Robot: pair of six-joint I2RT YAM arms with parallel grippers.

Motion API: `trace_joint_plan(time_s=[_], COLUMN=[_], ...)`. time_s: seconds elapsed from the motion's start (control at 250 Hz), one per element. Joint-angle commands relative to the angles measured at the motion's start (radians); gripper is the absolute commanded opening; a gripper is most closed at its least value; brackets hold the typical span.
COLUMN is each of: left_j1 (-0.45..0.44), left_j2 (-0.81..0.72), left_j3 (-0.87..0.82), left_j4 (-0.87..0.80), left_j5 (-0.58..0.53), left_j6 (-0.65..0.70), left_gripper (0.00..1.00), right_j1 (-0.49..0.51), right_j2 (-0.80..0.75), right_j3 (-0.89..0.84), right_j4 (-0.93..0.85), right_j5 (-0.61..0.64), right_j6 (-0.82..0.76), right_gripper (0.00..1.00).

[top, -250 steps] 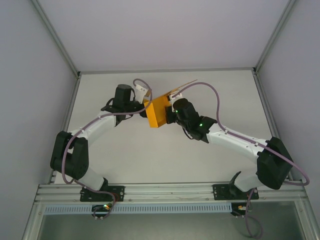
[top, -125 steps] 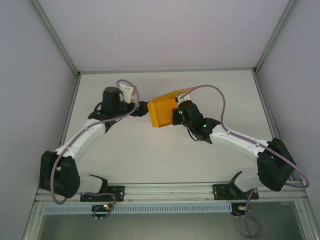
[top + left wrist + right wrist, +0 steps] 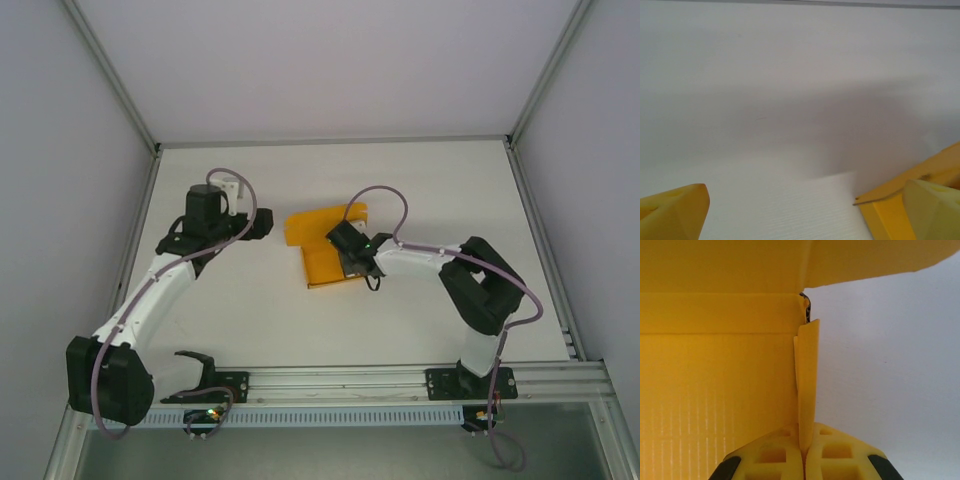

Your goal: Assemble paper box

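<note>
The paper box (image 3: 322, 268) is bright orange card, partly folded, lying open on the white table near the middle. My right gripper (image 3: 345, 258) is at its right side, shut on a thin upright side wall. In the right wrist view that wall (image 3: 807, 385) runs straight into my right gripper (image 3: 805, 452), with the box floor (image 3: 715, 390) to its left and a flap overhead. My left gripper (image 3: 268, 226) hangs a short way left of the box, open and holding nothing. In the left wrist view the left gripper (image 3: 805, 215) spreads wide over bare table, and a corner of the box (image 3: 885, 215) lies beside the right fingertip (image 3: 935, 207).
The white table (image 3: 430, 190) is closed in by pale walls at the back and both sides. An aluminium rail (image 3: 340, 380) with both arm bases runs along the near edge. Purple cables loop over each arm.
The left arm has drawn back to the left, away from the box. The right arm has folded in and brought the box down from a raised tilt onto the table.
</note>
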Motion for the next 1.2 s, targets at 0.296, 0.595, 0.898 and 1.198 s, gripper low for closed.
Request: trace_joint_plan(time_s=[0.296,0.595,0.898,1.198], left_j1=[0.009,0.008,0.001,-0.030], left_j2=[0.011,0.014,0.045,0.214], left_j3=[-0.001,0.005,0.043,0.181], left_j4=[-0.002,-0.011,-0.058,-0.200], left_j5=[0.059,0.140,0.314,0.444], left_j6=[0.010,0.059,0.264,0.519], left_gripper=[1.00,1.00,1.00,1.00], right_j1=[0.022,0.025,-0.193,-0.346], right_j2=[-0.047,-0.174,-0.407,-0.244], right_j3=[0.038,0.030,-0.070,0.190], right_j4=[-0.129,-0.058,0.185,-0.109], right_j5=[0.038,0.017,-0.421,-0.801], right_j6=[0.065,-0.008,-0.569,-1.069], right_gripper=[0.29,0.67,1.00,0.93])
